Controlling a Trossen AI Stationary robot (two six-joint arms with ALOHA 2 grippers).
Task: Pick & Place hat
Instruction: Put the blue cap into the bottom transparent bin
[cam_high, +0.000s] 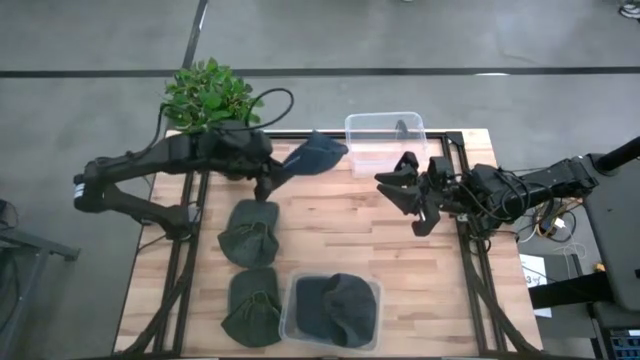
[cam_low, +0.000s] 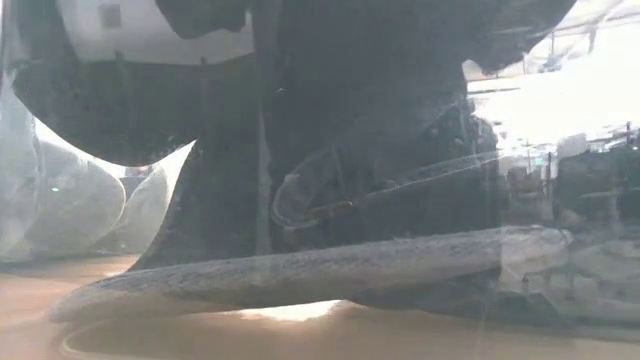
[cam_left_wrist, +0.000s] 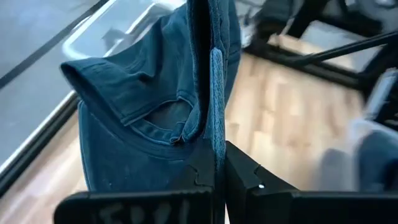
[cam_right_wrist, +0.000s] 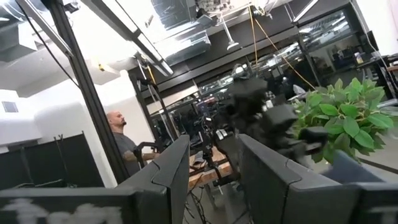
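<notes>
while the left arm reaches from the table's left edge across its far side, the left gripper holds a blue hat lifted off the wood, just left of the clear empty bin at the far edge. left wrist view — the two dark fingers are pressed together on a fold of the hat, whose denim hangs bunched ahead of them, seams and band showing.

right arm: stretched in from the right edge, roughly level, with the right gripper hovering near the bin's front corner; its fingers stand apart and hold nothing.

on the table — two dark green hats lie one behind the other on the left side; beside the nearer one a second clear bin contains a dark hat. a leafy plant stands at the far left corner.

low view: filled by dark fabric behind a clear wall, close to the lens.

right wrist view: a person stands in the room beyond.
</notes>
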